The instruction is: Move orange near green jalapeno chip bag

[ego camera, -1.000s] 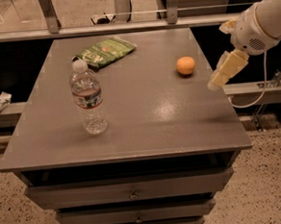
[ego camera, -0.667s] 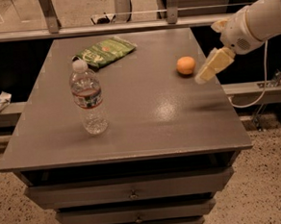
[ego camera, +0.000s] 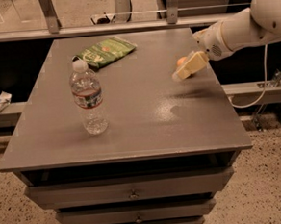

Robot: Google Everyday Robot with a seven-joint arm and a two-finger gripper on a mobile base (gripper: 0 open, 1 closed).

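Grey surface (ego camera: 154, 108) over a drawer unit (ego camera: 131, 189): 3 items on top, 1 arm entering from the right.

Item 1: orange (ego camera: 181, 61), on the right-hand part of the surface, mostly hidden behind the end effector (ego camera: 185, 68), which slants down and leftward directly in front of it; contact between them cannot be told, but the end effector is released. Item 2: green jalapeno chip bag (ego camera: 106, 51), lying flat near the far edge, left of centre, well apart from the orange. Item 3: clear water bottle (ego camera: 88, 98), upright with a white cap, on the left half, nearer than the bag.
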